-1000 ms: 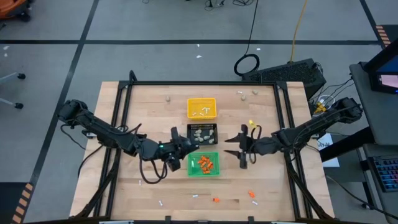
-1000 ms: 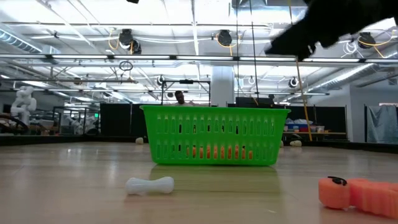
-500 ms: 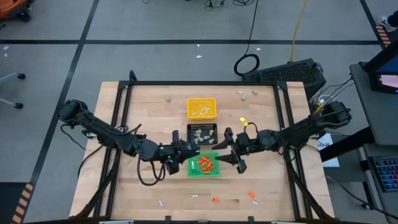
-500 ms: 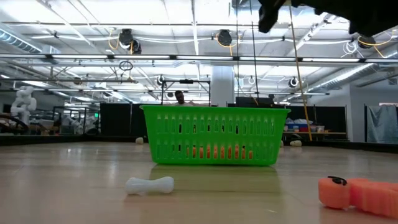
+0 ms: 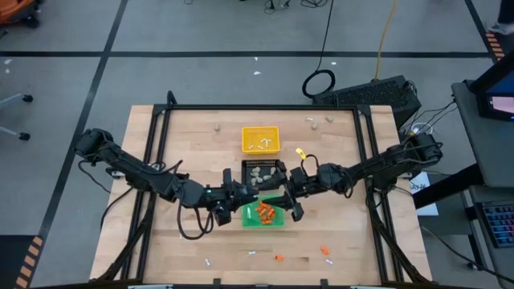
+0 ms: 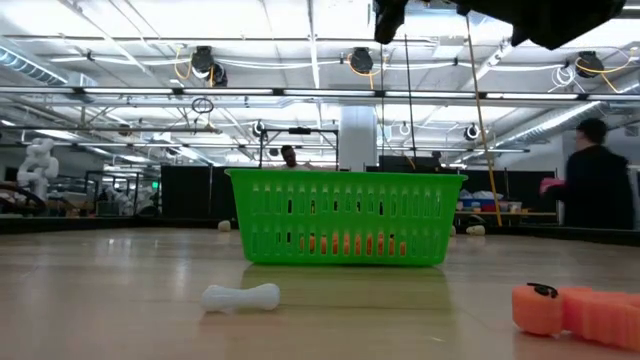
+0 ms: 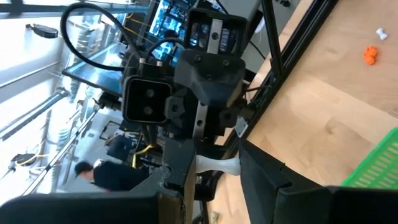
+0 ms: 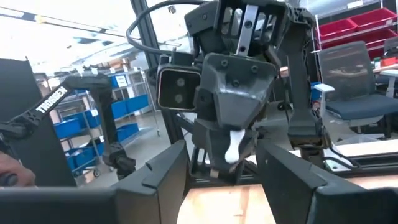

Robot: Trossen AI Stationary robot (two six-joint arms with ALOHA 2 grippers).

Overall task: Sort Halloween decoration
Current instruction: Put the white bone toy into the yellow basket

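Since the earlier frame the right arm has swung in from the right half of the desk (image 5: 193,136), so the right hand (image 5: 289,201) now sits over the right edge of the green tray (image 5: 263,224), just across from the left hand (image 5: 235,195), which has stayed put by that tray's left edge. A person (image 6: 592,190) has also walked into the room behind, at the right of the low view. The left hand is clamped on a thin white stick (image 8: 234,145), bone-shaped; in both wrist views it pokes out between the dark fingers. The right hand has its fingers apart with nothing in them and is pointed straight at the left hand. The two hands are near each other but not touching. For the sorted stuff, orange bits (image 5: 263,212) are in the green tray, beige-grey lumps (image 5: 261,171) are in the black tray (image 5: 262,162) right behind it, and white sticks (image 5: 259,145) are in the yellow tray (image 5: 245,140) farthest back. There are still loose pieces on the desk. Three small white sticks (image 5: 207,262) and a couple of orange pieces (image 5: 325,250) lie near the front edge, well apart from the trays. One beige lump (image 5: 215,126) sits left of the yellow tray, and another lump (image 5: 328,120) with a white piece beside it sits toward the back right. The low view has a white stick and an orange piece lying flat on the wood in front of the green tray.
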